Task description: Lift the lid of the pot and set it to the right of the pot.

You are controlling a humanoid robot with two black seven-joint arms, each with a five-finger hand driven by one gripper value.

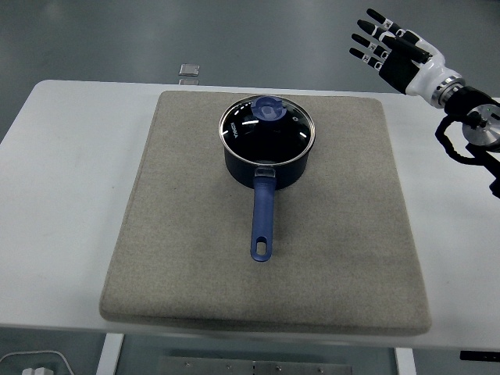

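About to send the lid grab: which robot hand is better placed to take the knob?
Right. The right robot hand is raised, fingers spread, beyond the table's far right corner, with the lid and knob to its left. No left arm shows.

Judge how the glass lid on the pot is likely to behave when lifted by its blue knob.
The lid looks like glass in a metal rim, so probably rigid and breakable if dropped. Its blue knob is small and smooth-looking, so it may slip or swing from the right hand. Being round, it could roll if set down on edge on the mat.
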